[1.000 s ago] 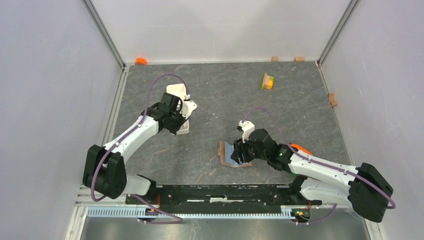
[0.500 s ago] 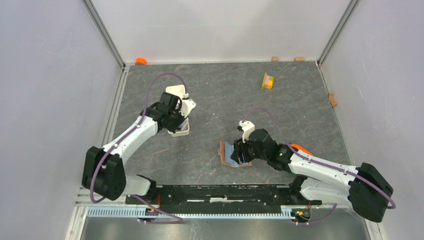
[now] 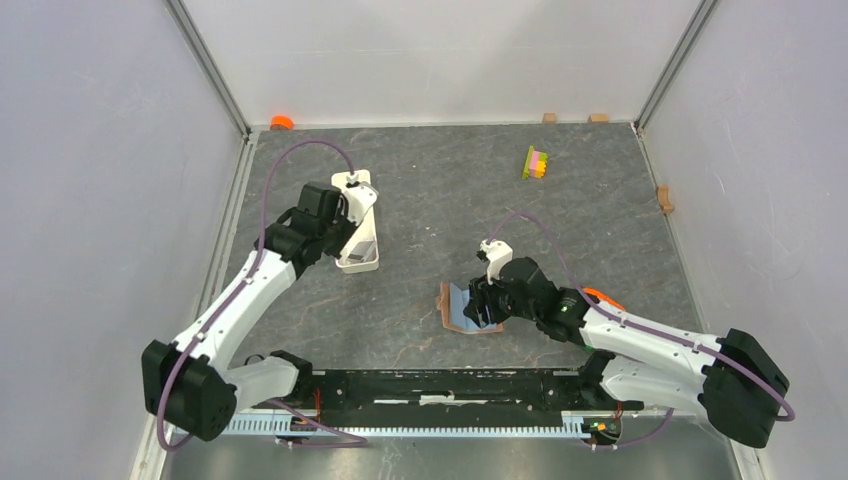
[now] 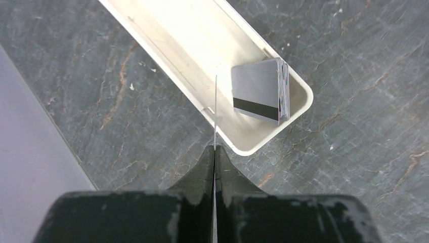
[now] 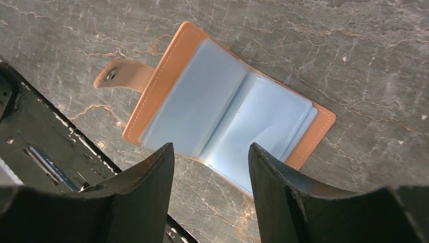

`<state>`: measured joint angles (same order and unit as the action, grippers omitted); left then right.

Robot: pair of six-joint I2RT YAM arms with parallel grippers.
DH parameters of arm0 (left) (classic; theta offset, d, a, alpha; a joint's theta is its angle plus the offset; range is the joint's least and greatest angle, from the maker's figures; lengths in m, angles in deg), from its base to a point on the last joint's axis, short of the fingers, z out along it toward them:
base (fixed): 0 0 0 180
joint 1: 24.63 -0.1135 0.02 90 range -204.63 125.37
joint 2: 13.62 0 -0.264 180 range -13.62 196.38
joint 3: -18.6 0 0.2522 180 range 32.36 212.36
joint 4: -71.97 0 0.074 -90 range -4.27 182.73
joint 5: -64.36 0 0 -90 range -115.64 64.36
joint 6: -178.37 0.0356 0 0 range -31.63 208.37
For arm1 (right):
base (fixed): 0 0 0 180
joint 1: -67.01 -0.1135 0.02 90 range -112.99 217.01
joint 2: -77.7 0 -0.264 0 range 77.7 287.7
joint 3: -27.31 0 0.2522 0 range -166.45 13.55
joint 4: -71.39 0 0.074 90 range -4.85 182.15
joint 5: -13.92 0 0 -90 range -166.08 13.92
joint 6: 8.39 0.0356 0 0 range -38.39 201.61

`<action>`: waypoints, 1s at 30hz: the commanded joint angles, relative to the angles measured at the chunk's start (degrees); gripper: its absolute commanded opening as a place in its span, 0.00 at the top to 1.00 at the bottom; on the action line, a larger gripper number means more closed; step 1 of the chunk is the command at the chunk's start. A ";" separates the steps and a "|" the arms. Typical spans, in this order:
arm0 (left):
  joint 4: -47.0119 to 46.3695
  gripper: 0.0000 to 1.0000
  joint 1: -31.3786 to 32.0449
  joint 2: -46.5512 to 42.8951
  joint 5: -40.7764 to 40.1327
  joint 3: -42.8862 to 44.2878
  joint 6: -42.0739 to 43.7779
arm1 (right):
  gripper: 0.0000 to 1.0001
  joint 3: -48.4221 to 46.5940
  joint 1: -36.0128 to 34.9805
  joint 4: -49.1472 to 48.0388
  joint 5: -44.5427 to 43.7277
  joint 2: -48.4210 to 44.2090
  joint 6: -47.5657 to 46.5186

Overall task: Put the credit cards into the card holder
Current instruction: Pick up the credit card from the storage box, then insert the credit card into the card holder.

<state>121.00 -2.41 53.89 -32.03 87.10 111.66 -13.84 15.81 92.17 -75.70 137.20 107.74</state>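
Observation:
The card holder lies open on the grey table, brown leather with pale blue sleeves and a snap tab; it fills the right wrist view. My right gripper hovers just above it, open and empty. My left gripper is shut on one credit card, seen edge-on as a thin line, above the near end of the white tray. A stack of several credit cards with a black stripe lies in that end of the tray.
A small multicoloured block stack sits at the back right. An orange object and small wooden blocks lie along the back wall, another block by the right wall. A black rail runs along the near edge.
My left arm has risen above the tray, lifting one card out of it. The right arm and the card holder have not moved.

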 commanded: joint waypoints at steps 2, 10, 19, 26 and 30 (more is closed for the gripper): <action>2.38 0.98 0.09 -6.70 1.02 5.22 -7.73 | 0.36 -6.62 0.97 3.51 -3.68 -1.32 -3.91; 4.46 0.98 0.06 -10.34 28.00 10.62 -21.31 | 0.20 -17.15 9.56 5.39 9.99 -4.60 -16.39; 9.64 0.98 3.94 -7.29 53.67 11.02 -24.65 | 0.11 -24.04 13.14 6.49 38.35 -5.07 -22.79; 9.71 0.98 15.15 -3.06 56.91 10.99 -26.58 | 0.20 -24.46 12.02 6.97 51.50 -1.65 -20.77; 6.49 0.98 19.34 -0.65 56.25 11.53 -28.38 | 0.26 -24.48 10.67 8.66 51.57 -0.08 -21.30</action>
<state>130.20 14.01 51.51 21.52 96.90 86.87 -36.53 27.61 100.28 -28.93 136.11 87.28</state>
